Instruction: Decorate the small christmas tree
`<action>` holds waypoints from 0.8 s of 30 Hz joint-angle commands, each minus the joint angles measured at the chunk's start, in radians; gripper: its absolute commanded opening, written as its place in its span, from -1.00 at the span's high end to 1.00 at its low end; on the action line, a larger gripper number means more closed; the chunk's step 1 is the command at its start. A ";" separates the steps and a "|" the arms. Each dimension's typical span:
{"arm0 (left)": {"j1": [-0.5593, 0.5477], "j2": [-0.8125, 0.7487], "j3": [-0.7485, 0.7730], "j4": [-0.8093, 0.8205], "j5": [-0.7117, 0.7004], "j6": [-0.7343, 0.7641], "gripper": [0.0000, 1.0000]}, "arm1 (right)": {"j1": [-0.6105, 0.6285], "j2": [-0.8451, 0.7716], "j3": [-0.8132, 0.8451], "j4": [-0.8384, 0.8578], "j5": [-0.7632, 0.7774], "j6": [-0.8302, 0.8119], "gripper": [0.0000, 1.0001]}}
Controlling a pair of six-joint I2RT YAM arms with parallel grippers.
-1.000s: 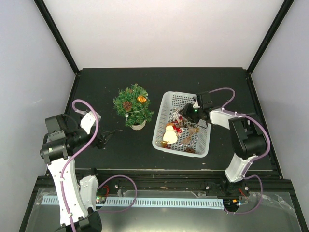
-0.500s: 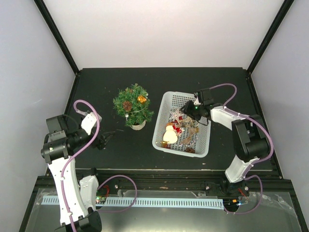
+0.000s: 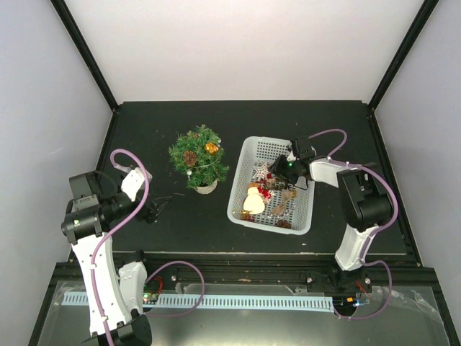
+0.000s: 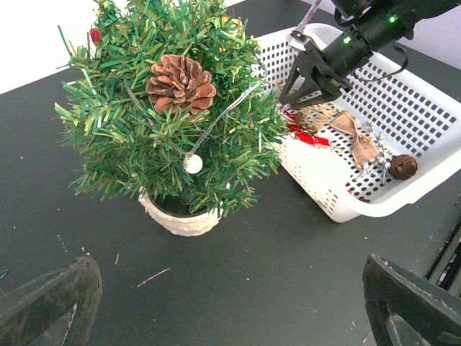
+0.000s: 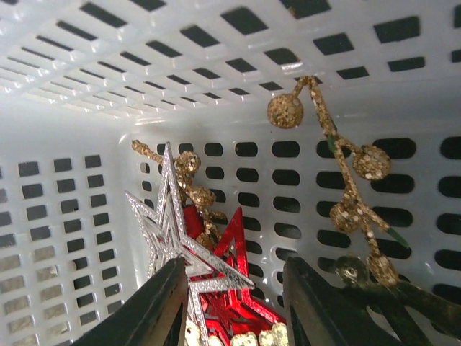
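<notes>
Peers into a white slotted basket [image 5: 238, 43], its perforated walls filling the frame. Shows the right hand [image 5: 234, 277] at the bottom edge, its two dark fingers [image 5: 155, 306] spread apart. Finds a silver glitter star [image 5: 169, 231] just beside the finger at frame left, one point reaching into the gap, overlapping a red star [image 5: 230, 252]. Catches a gold glitter berry sprig [image 5: 346, 180] along the right wall and a second gold sprig [image 5: 191, 184] behind the stars.

Dropped the right gripper [image 3: 279, 169] back down and left from the upper right of the white basket [image 3: 235, 191], close to the silver star [image 3: 260, 171]; barely moved the right arm [image 3: 360, 202].
</notes>
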State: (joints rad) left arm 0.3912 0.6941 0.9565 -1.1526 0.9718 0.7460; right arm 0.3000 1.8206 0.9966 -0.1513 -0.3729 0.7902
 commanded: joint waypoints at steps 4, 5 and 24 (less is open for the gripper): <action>-0.002 -0.001 -0.010 0.008 0.001 0.020 -0.98 | -0.007 0.036 -0.001 0.112 -0.051 0.039 0.39; -0.002 -0.001 -0.011 0.010 0.001 0.019 -0.98 | -0.008 0.039 -0.002 0.122 -0.057 0.041 0.44; -0.003 -0.005 -0.019 0.012 -0.008 0.020 -0.98 | -0.007 -0.067 -0.036 0.141 -0.049 -0.016 0.98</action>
State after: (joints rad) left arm 0.3912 0.6937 0.9382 -1.1519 0.9661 0.7467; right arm 0.2981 1.8332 0.9783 -0.0143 -0.4461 0.8310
